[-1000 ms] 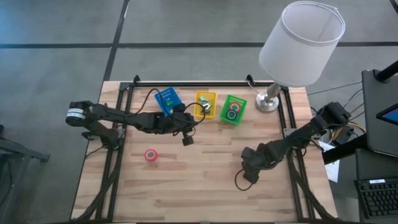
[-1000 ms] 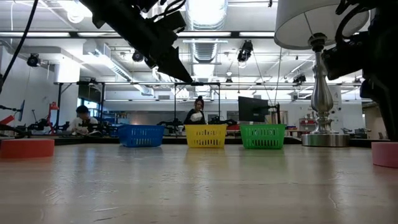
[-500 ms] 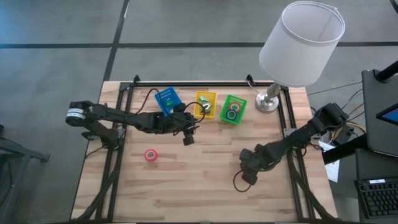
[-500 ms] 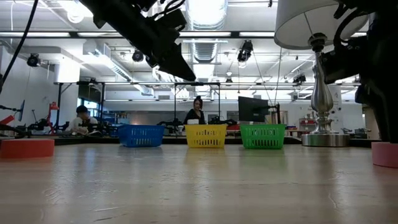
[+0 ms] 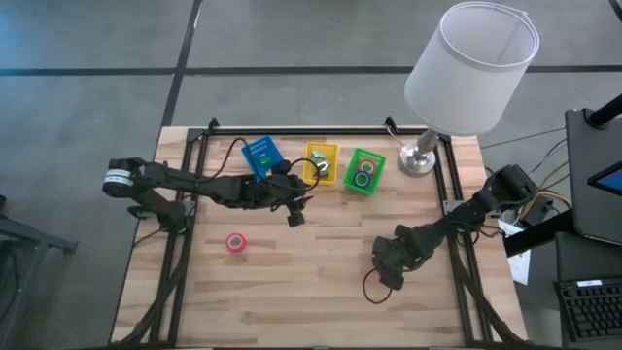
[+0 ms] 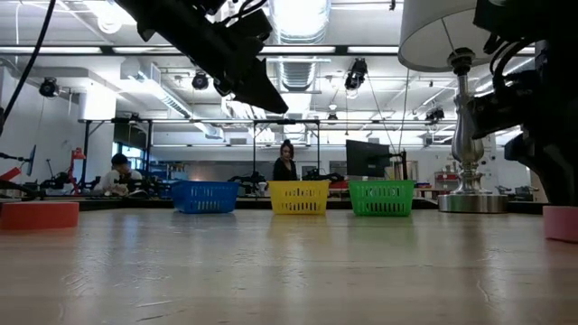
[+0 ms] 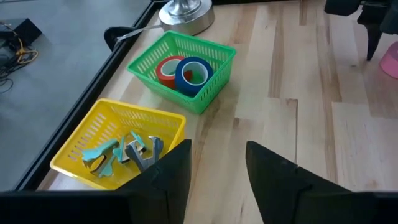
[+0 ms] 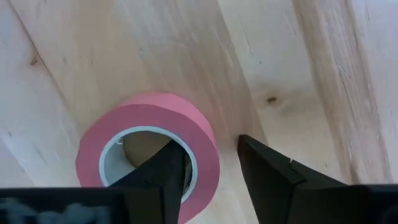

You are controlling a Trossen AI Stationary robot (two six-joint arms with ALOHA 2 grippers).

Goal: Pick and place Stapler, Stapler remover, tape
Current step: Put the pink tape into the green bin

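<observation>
We see the right gripper (image 8: 208, 171) low over a pink tape roll (image 8: 149, 152) on the wooden table (image 5: 321, 292), fingers apart, one inside the roll's centre hole and one outside its wall; not yet clamped. The left gripper (image 7: 217, 171) hangs with fingers apart and empty beside the yellow bin (image 7: 118, 146), which holds staple removers (image 7: 121, 152). The green bin (image 7: 183, 68) holds two tape rolls. A second pink roll (image 5: 234, 242) lies on open board, well apart from the table's edges.

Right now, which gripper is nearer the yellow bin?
Left. The left gripper hovers just in front of the yellow bin; the right gripper is far off, over a pink tape roll.
</observation>
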